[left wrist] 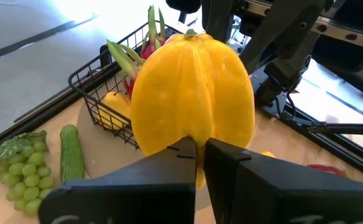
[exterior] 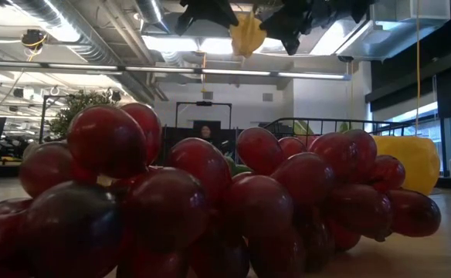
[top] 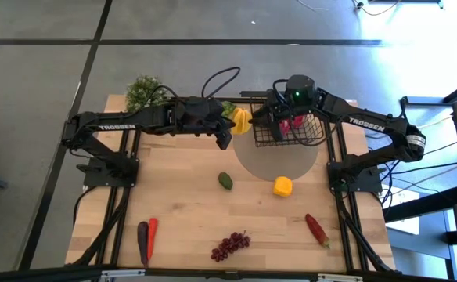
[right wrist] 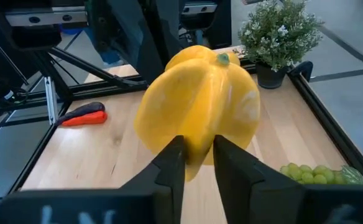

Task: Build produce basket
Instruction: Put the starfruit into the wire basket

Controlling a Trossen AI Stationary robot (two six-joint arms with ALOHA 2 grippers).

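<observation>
The job is only partly done. The basket (top: 316,135) is sitting right beside the right hand (right wrist: 199,152), just past the fruit from the left hand (left wrist: 200,149). It is already holding a pink dragon fruit (left wrist: 145,46) and something yellow that is hard to name.

Both hands are meeting up in the air. The left hand is pinching the yellow starfruit (left wrist: 194,93) tight. The right hand looks like it is pinching the same starfruit from the other side, so the fruit is probably being passed over.

Lots of food is waiting on the table (top: 189,204), well away from both hands: an avocado (top: 225,181), a yellow pepper (top: 282,186), a chili (top: 317,229), purple grapes (top: 230,245), a carrot (top: 152,231) and an eggplant (top: 142,241). Green grapes (left wrist: 23,171) and a cucumber (left wrist: 71,152) are lying nearer the basket.

The word TROSSEN is showing in white on both arms.
</observation>
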